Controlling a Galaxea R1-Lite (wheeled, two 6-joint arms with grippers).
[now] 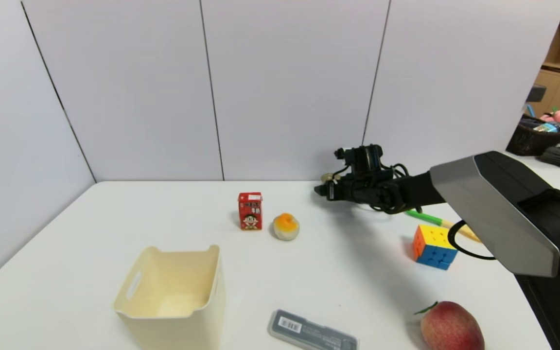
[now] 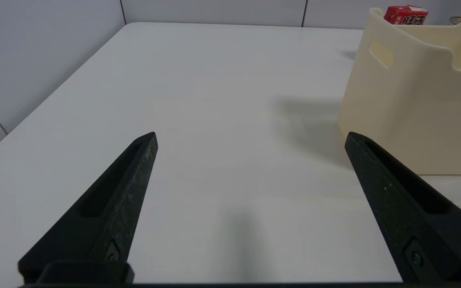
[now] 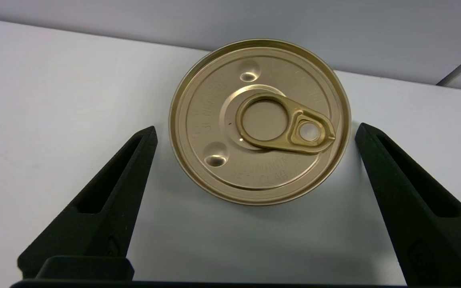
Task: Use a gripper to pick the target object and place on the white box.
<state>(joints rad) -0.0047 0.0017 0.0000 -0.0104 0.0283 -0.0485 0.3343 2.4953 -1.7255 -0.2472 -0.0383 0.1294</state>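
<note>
The can [image 3: 259, 122], round with a gold pull-ring lid, sits between the right gripper's [image 3: 255, 134] wide-open jaws; left gripper [image 2: 250, 138] open too.

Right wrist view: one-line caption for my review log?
Open right claw straddles the gold-lidded can on the white table, not yet gripping.

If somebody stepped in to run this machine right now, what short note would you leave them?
Right gripper: open, reaching to the far edge of the table, one finger either side of the tin can, not touching it.
Left gripper: open, holding nothing, parked low beside the white box.
Tin can: upright by the back wall, gold pull-ring lid up.
White box: near front of the table, nothing in it.
Done: approach to the can.
Left: close on the can, lift it, carry it to the box, put it down.
</note>
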